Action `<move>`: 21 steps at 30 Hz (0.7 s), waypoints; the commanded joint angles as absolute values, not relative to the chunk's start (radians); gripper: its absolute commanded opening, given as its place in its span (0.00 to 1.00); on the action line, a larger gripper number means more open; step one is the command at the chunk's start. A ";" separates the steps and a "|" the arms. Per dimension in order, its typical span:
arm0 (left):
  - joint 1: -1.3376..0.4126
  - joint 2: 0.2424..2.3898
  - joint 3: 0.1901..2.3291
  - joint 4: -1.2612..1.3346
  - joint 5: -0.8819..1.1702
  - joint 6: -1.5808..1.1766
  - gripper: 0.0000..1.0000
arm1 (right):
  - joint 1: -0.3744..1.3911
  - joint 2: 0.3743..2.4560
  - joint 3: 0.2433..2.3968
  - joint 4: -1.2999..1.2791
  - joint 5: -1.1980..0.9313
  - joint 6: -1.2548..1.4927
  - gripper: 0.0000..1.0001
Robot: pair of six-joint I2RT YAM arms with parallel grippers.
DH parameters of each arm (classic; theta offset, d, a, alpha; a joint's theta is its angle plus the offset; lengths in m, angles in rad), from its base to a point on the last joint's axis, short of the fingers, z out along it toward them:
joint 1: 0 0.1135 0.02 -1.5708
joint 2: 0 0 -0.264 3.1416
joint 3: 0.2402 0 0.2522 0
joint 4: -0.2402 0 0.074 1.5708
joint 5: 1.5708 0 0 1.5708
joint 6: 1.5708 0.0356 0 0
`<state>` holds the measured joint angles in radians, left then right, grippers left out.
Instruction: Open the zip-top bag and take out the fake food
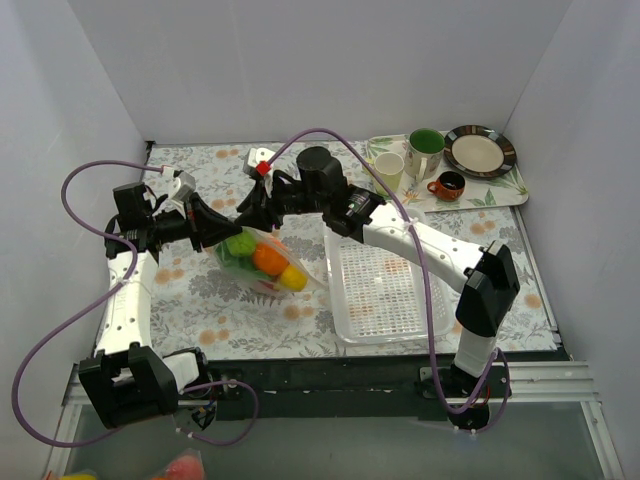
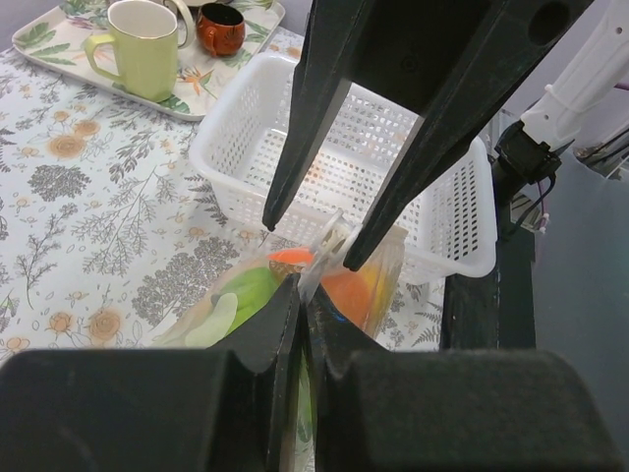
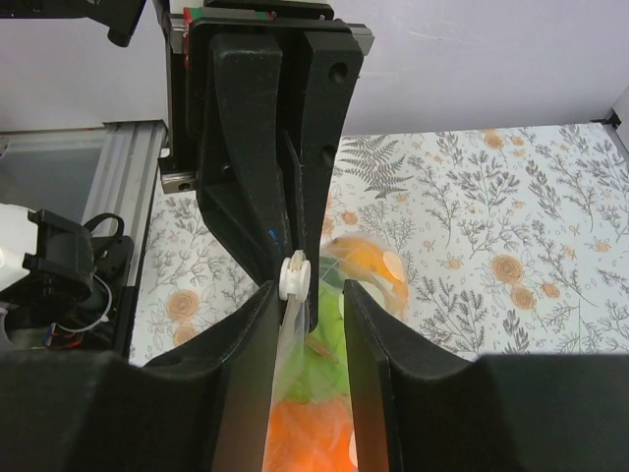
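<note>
The zip-top bag (image 1: 262,264) hangs over the flowered table, holding the fake food: an orange piece (image 1: 268,258), a yellow piece (image 1: 292,277) and green pieces (image 1: 240,243). My left gripper (image 1: 222,228) is shut on the bag's top edge, as the left wrist view (image 2: 303,293) shows. My right gripper (image 1: 252,212) faces it with its jaws open astride the same edge (image 3: 310,292). The white zip slider (image 3: 295,277) sits against its left finger. The right fingertips (image 2: 352,262) also show in the left wrist view, just above the bag (image 2: 295,295).
A white perforated basket (image 1: 340,300) stands right of the bag, also in the left wrist view (image 2: 226,147). A leaf-print tray (image 1: 510,192) at the back right holds cups, a green mug (image 1: 425,150), a red cup (image 1: 447,185) and a plate (image 1: 480,151).
</note>
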<state>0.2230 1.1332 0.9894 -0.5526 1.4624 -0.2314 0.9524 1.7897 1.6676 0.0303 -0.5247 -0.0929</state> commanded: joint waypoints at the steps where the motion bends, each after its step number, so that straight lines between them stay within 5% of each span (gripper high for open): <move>1: 0.225 1.123 0.988 -0.548 1.730 -0.219 0.04 | 0.957 1.798 1.730 0.028 -0.548 -0.094 0.39; 11: 0.225 1.126 0.992 -0.551 1.729 -0.215 0.04 | 0.960 1.824 1.778 0.002 -0.558 -0.094 0.22; 21: 0.225 1.129 1.000 -0.557 1.718 -0.204 0.05 | 0.962 1.838 1.779 -0.037 -0.555 -0.084 0.16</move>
